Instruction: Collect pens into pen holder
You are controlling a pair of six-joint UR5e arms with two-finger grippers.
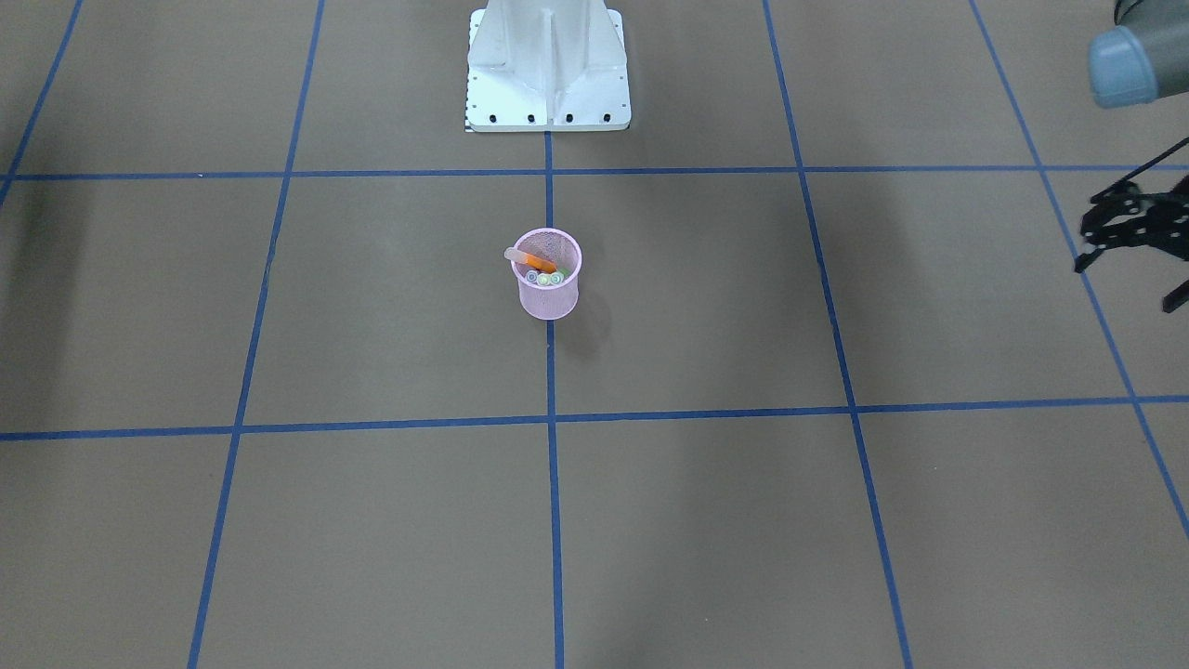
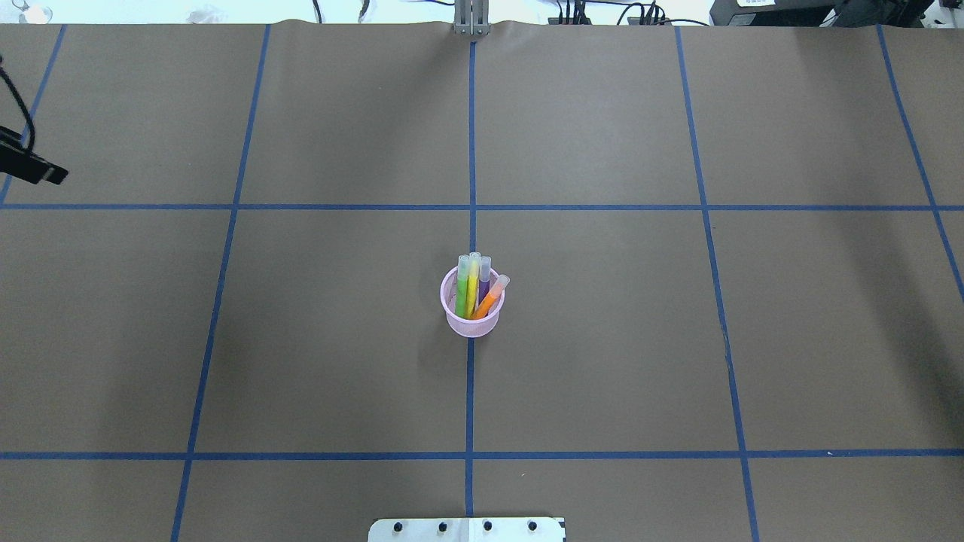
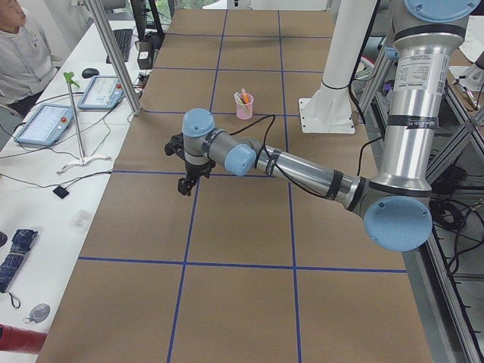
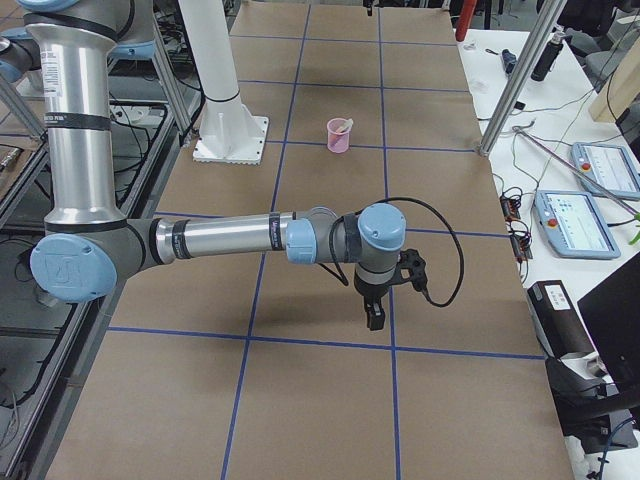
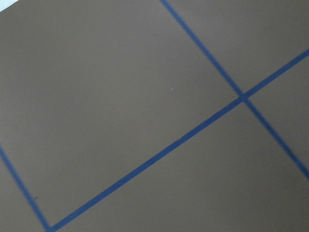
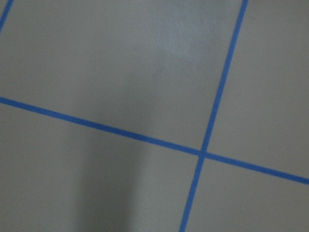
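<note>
The pink mesh pen holder [image 2: 472, 320] stands upright at the table's middle, on the blue centre line. It also shows in the front-facing view [image 1: 548, 295]. Inside it stand a green pen [image 2: 462, 290], a yellow pen [image 2: 473, 284], a purple pen [image 2: 485, 275] and an orange pen [image 2: 490, 296], which leans to the right. My left gripper [image 3: 184, 184] hangs over the table's left end, far from the holder, and is cut off at the front-facing view's right edge [image 1: 1172, 297]. My right gripper [image 4: 374, 318] hangs over the right end. The left one is open; I cannot tell whether the right one is open or shut. Both wrist views show only bare table.
The white robot base [image 1: 548, 88] stands on my side of the holder. Blue tape lines [image 2: 471, 207] grid the brown table. Tablets and cables lie on a bench along the table's far edge, where a person sits.
</note>
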